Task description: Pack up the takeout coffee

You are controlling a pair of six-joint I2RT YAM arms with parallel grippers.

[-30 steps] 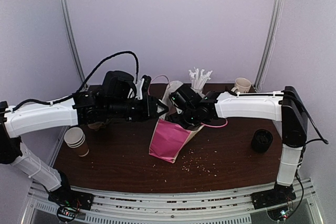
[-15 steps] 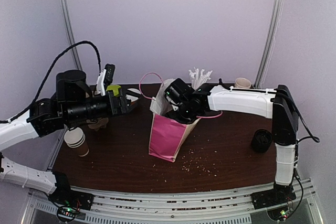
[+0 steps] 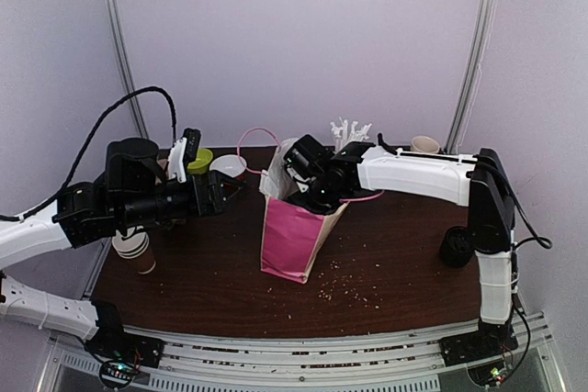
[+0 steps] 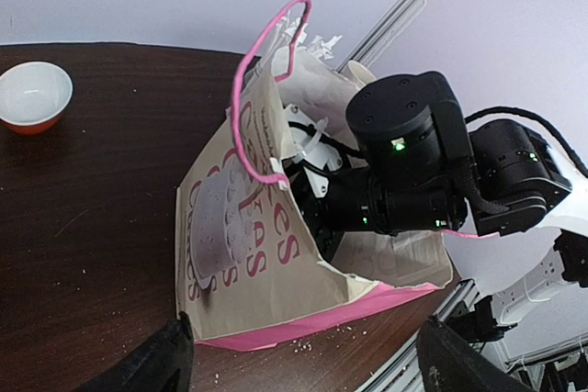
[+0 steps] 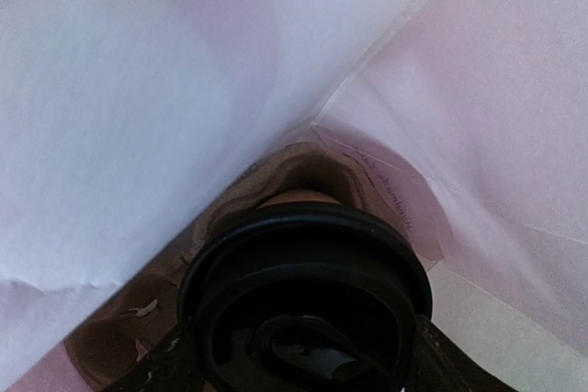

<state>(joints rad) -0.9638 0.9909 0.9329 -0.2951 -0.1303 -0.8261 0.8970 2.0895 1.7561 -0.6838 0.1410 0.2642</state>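
Observation:
The takeout coffee [image 5: 308,282], a brown cup under a round black lid, hangs inside the paper bag [image 3: 292,238]; the top view does not show it. My right gripper [image 5: 303,364] is shut on it, one finger on each side of the lid, and reaches down into the bag's mouth [image 3: 299,185]. The bag's pale inner walls [image 5: 184,89] close around the cup. My left gripper [image 3: 227,192] hovers left of the bag, open and holding nothing. In the left wrist view the gripper [image 4: 308,360] faces the bag [image 4: 239,254] and the right wrist [image 4: 404,172].
A stack of lidless brown cups [image 3: 133,250] stands at the left edge. Behind the left gripper are a green bowl [image 3: 198,161] and a white bowl [image 3: 228,166]. White stirrers [image 3: 349,135] and a beige cup [image 3: 424,146] are at the back. Black lids [image 3: 457,245] sit right. Crumbs lie in front.
My left arm has drawn back to the left, away from the bag, and its gripper has opened. The right gripper has stayed in the bag's mouth with the cup.

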